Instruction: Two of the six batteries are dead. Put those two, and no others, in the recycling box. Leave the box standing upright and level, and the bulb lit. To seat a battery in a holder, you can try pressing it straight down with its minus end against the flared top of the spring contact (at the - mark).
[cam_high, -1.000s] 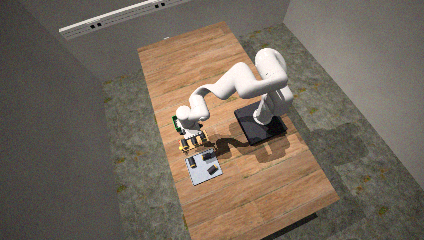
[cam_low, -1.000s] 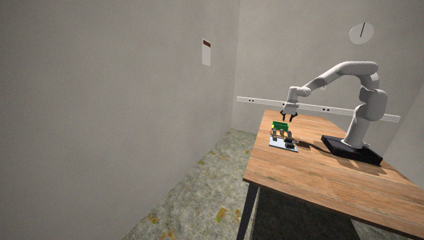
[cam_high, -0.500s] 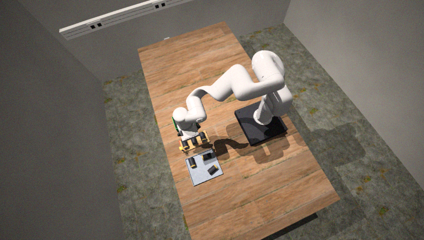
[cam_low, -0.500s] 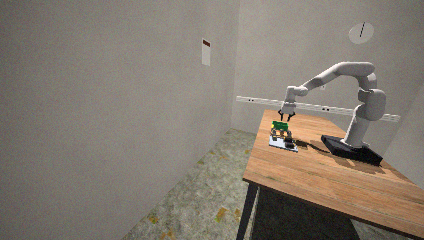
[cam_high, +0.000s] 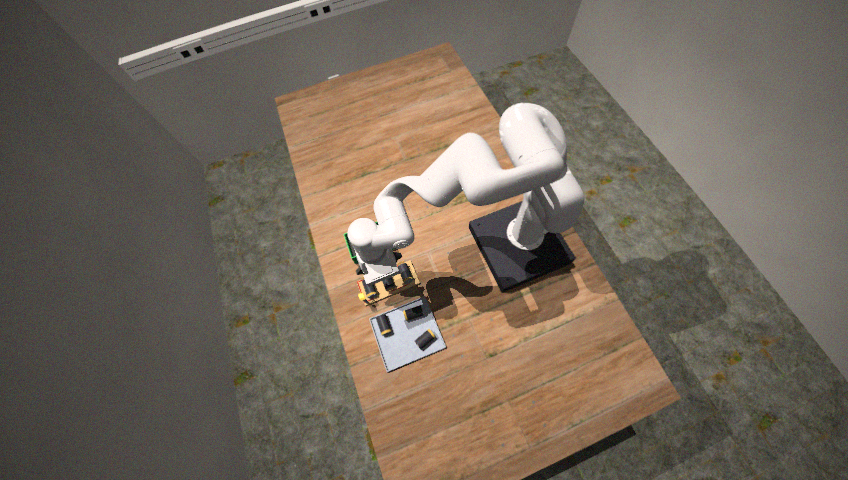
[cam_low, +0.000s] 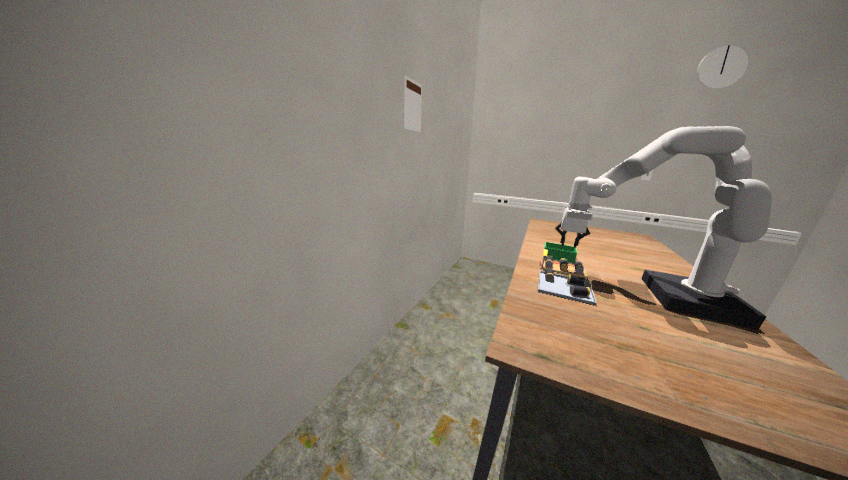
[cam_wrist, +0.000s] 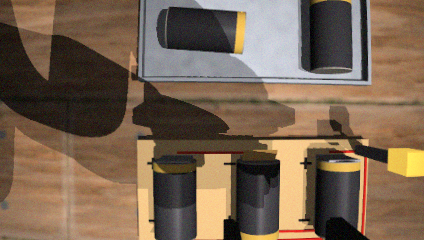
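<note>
— Gripper state: fingers part-open, with nothing gripped that we can see. In the wrist view they overlap the holder near its middle battery.

— Where are our task items?

— Three batteries occupy the holder; three lie on the tray. Appearance does not tell us which two are dead. The green recycling box stands upright behind the holder, its interior largely hidden.

— Which fault do we guard against first?

— Off-centre descent. One finger appears close to the middle battery; the other overlaps the bulb-side battery. Lowering without centring could strike a battery top or dislodge the neighbour.

— And the bulb?

— It shows yellow; we cannot confirm from colour alone that it is lit. Removing a good cell, or seating a replacement reversed, could break the circuit. We should match the polarity marks and press the minus end straight down against the spring.

— Box hazard?

— Low travel could let a finger catch its wall and tip it. We should lift fully before crossing.
</note>
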